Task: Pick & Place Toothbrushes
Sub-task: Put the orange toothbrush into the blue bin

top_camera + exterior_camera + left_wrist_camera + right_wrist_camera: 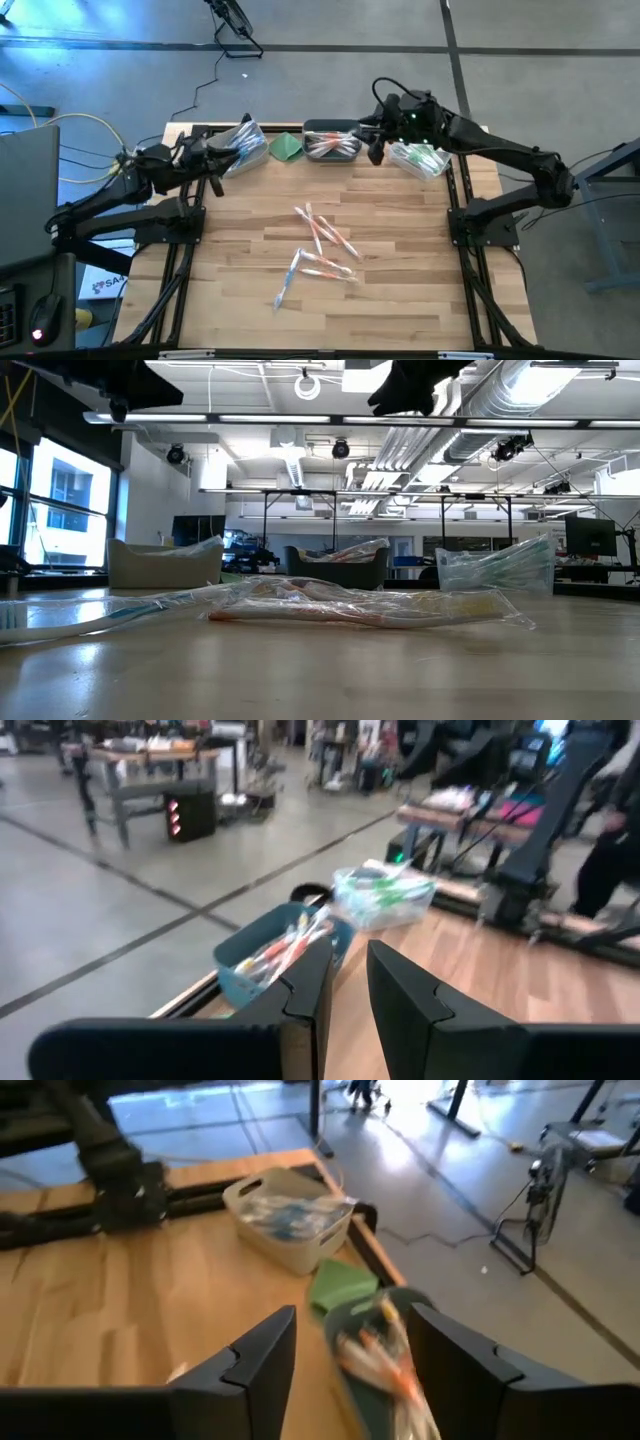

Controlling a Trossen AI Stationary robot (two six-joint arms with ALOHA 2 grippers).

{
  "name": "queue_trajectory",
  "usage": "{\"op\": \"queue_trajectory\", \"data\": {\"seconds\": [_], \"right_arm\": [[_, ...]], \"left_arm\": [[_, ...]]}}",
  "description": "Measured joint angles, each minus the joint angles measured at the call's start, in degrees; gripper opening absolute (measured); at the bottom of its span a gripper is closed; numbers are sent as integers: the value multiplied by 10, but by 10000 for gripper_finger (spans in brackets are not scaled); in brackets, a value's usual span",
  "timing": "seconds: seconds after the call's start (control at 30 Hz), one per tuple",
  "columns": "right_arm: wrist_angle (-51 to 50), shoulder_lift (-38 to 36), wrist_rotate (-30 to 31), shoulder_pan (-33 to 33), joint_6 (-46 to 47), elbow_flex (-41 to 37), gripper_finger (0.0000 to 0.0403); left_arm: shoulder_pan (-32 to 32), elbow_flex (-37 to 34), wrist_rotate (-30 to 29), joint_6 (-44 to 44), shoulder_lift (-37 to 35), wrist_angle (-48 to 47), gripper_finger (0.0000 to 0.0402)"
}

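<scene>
High view: even overhead light on the desk [400, 210], soft faint shadows beneath both arms, a blue tint at the upper left corner of the floor. Low view: bright ceiling strip lights [330, 418] and daylight from the windows [60, 500] at left; pale glare lies on the desk surface, which is out of focus in the foreground; the wrapped toothbrushes [370, 605] catch highlights. Left wrist view: strong motion blur across the room; the fingers [300, 995] are dark and softly edged. Right wrist view: blurred throughout, with washed-out glare on the floor [420, 1110] at the far end
</scene>
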Motion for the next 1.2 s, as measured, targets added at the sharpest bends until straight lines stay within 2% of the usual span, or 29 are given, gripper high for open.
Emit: {"op": "queue_trajectory", "data": {"seconds": [0.13, 0.43, 0.6, 0.8, 0.9, 1.1, 1.2], "right_arm": [[-39, -8, 0, 12, 7, 0, 172], [-53, 34, -4, 50, 63, 0, 147], [-52, 75, -18, 77, 68, 0, 145], [-59, 119, -20, 100, 133, 0, 145], [-70, 138, -45, 109, 154, 0, 145], [-99, 187, -135, 131, 167, 0, 145], [-103, 213, -137, 146, 179, 0, 145]], "left_arm": [[0, -37, 2, -27, -45, 17, 63], [0, -40, 33, -42, -112, 11, 63], [0, -40, 33, -39, -131, 11, 63], [0, -40, 33, -37, -133, 10, 63], [0, -40, 33, -37, -133, 10, 63], [0, -40, 33, -38, -133, 10, 63], [0, -40, 33, -38, -133, 10, 63]]}}
